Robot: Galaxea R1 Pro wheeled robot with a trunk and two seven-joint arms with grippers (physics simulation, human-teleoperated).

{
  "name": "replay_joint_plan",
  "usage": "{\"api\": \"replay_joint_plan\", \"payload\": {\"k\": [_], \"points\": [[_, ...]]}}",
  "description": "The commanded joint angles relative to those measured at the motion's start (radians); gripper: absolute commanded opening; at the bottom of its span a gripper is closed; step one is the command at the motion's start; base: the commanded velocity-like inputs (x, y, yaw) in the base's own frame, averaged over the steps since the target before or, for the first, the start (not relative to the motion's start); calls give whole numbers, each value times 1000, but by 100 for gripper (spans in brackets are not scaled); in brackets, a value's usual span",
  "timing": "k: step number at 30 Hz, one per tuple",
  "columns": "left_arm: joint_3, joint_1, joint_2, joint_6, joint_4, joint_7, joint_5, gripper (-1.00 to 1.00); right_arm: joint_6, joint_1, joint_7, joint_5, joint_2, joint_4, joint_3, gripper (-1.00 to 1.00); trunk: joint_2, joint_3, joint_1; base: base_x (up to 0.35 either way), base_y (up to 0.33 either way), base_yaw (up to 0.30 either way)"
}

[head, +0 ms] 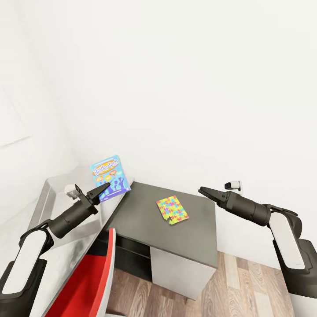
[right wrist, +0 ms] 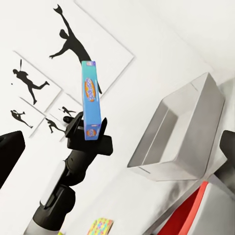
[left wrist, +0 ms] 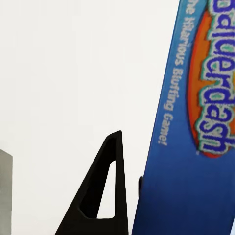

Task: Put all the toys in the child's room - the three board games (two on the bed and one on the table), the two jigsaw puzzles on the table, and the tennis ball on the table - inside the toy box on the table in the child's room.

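Observation:
My left gripper [head: 105, 187] is shut on the lower edge of a blue "Balderdash" board game [head: 110, 177], held upright above the light grey toy box [head: 55, 198]. From the right wrist, the game [right wrist: 91, 100] stands on end in that gripper [right wrist: 90, 134], beside the flared bin [right wrist: 181, 132]. Close up, one dark finger [left wrist: 105, 196] shows next to the blue box [left wrist: 196, 127]. A multicoloured jigsaw puzzle [head: 172, 209] lies flat on the table's dark grey lower wing [head: 141, 211]. My right gripper [head: 203, 190] hangs open over the wing's right edge, holding nothing.
A red chair [head: 88, 277] stands right below the toy box, close to my left arm. Wood-plank floor [head: 246, 286] lies to the right of the wing. My small white wrist camera [head: 233, 185] sits by my right gripper. Black silhouette sports pictures [right wrist: 73, 44] hang on the wall.

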Motion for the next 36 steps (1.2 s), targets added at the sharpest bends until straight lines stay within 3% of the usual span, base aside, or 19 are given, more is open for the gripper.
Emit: {"api": "replay_joint_plan", "payload": {"k": [1, 16, 36], "points": [[1, -1, 0, 6, 0, -2, 1, -100, 4, -1, 6, 4, 0, 0, -1, 100, -2, -2, 1, 33, 18, 0], [-1, -1, 0, 2, 0, -4, 1, -100, 4, 2, 8, 1, -9, -6, -3, 100, -2, -2, 1, 161, -1, 0], [-2, 1, 0, 3, 0, -3, 1, -100, 4, 3, 8, 0, -14, -9, -2, 100, -2, -2, 1, 30, 0, 97]]}}
